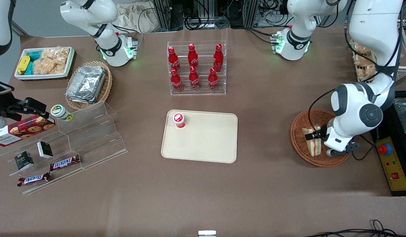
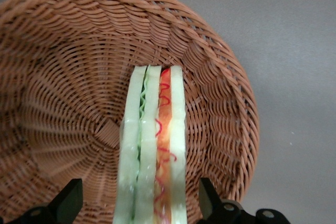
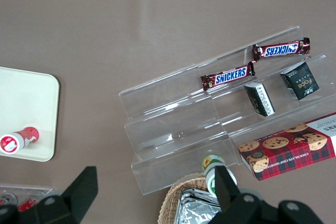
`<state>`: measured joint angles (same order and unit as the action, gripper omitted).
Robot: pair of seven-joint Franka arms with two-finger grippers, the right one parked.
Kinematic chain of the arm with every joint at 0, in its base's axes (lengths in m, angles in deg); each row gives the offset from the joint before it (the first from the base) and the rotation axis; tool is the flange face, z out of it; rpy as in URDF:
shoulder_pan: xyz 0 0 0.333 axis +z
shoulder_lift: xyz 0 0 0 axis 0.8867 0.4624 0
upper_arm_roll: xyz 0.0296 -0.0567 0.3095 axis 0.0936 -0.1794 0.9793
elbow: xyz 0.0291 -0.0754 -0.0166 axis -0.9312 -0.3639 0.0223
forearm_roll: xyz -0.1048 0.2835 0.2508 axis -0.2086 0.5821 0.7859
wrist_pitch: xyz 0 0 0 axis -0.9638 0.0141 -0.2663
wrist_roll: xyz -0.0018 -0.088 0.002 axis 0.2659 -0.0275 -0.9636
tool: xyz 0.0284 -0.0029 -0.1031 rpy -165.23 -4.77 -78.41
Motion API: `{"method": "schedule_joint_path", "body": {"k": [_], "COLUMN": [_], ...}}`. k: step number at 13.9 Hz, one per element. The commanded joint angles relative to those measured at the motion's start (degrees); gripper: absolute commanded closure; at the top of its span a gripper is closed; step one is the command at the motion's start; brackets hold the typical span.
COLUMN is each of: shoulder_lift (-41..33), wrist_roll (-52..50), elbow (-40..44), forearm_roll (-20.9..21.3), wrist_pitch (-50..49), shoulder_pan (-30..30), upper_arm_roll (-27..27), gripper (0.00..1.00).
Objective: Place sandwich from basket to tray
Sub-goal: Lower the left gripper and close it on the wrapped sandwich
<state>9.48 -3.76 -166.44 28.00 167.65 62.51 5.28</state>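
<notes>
The sandwich (image 1: pixel 313 141) stands on edge in the reddish-brown wicker basket (image 1: pixel 300 140) at the working arm's end of the table. My left gripper (image 1: pixel 316 135) is still above the basket, over the sandwich. In the left wrist view the sandwich (image 2: pixel 153 150) shows its green and red filling between pale bread slices, and the two black fingers (image 2: pixel 67 200) stand wide open on either side of it with gaps to both faces. The basket weave (image 2: pixel 63 93) surrounds them. The cream tray (image 1: pixel 209 144) lies mid-table, holding a small red-capped bottle (image 1: pixel 179 119).
A clear rack of red cola bottles (image 1: pixel 195 67) stands farther from the front camera than the tray. A control box with a red button (image 1: pixel 389 161) lies beside the basket. A clear stepped shelf with snacks (image 1: pixel 58 151) and a tan basket of foil containers (image 1: pixel 88 84) sit toward the parked arm's end.
</notes>
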Motion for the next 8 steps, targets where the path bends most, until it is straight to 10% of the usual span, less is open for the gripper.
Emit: {"method": "schedule_joint_path", "body": {"k": [1,4,8], "shoulder_lift": [0.0,-1.1,-6.8], "wrist_roll": [-1.4,-0.8,0.3], "elbow": [-1.1,-1.2,7.1], "forearm_roll": [1.0,1.0,2.9], "wrist_pitch": [1.8,0.1,-14.7], "shoulder_pan": [-0.8,-0.7,-0.7], "upper_arm_roll": [0.4,0.5,0.3], "gripper": [0.38,0.90,1.00]}}
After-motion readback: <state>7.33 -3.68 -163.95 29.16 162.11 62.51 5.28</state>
